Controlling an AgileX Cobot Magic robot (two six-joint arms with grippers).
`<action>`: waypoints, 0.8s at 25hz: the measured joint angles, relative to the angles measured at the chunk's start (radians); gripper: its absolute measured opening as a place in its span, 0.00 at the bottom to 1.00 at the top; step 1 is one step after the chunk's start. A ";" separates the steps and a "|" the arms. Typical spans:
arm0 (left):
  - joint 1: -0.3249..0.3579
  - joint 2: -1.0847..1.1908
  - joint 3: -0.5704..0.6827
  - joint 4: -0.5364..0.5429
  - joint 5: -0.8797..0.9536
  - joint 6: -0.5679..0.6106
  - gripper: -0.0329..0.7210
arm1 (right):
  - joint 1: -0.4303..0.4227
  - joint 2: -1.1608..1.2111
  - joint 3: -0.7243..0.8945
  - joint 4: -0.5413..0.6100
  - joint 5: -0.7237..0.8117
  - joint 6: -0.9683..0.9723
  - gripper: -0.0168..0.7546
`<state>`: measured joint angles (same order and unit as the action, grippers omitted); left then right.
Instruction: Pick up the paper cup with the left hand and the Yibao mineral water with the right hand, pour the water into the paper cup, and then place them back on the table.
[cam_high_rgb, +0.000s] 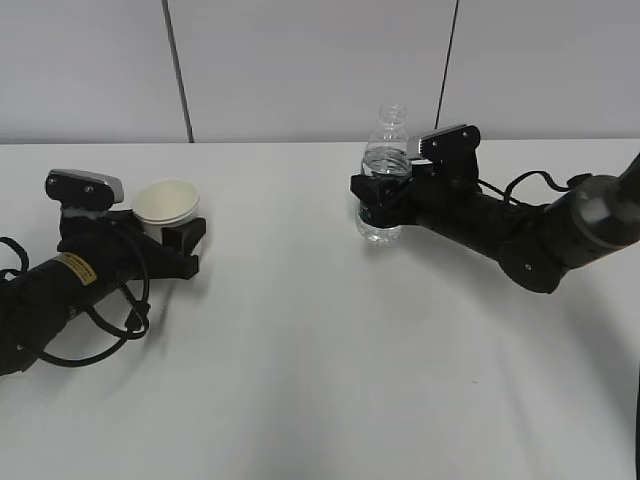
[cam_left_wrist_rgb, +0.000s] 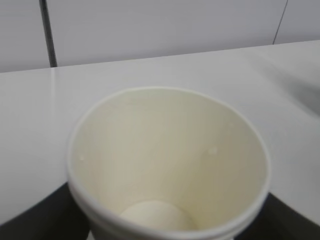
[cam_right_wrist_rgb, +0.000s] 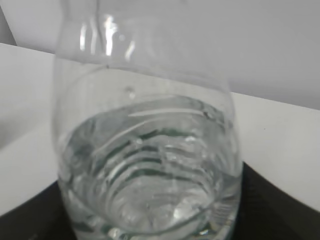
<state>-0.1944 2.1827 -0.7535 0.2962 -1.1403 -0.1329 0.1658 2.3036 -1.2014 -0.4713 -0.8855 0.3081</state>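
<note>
The small cream-white tapered paper cup (cam_high_rgb: 166, 207) stands upright on the wide white table (cam_high_rgb: 320, 380) at the left, empty, clamped between the fingers of the left hand (cam_high_rgb: 172, 238). Well apart to the right, the clear plastic Yibao mineral water bottle (cam_high_rgb: 385, 165), uncapped and partly filled, is clamped upright by the right hand (cam_high_rgb: 378, 205).
</note>
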 joint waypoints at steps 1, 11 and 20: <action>0.000 0.000 0.000 0.011 0.000 0.000 0.67 | 0.000 0.000 -0.002 0.000 0.000 0.000 0.67; -0.006 0.000 0.000 0.123 -0.004 -0.034 0.67 | 0.000 0.000 -0.002 -0.009 0.004 -0.002 0.67; -0.080 0.000 -0.015 0.191 -0.002 -0.086 0.66 | 0.000 -0.019 -0.004 -0.080 0.047 -0.035 0.67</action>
<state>-0.2741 2.1827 -0.7684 0.4874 -1.1421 -0.2185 0.1658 2.2843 -1.2052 -0.5517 -0.8386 0.2732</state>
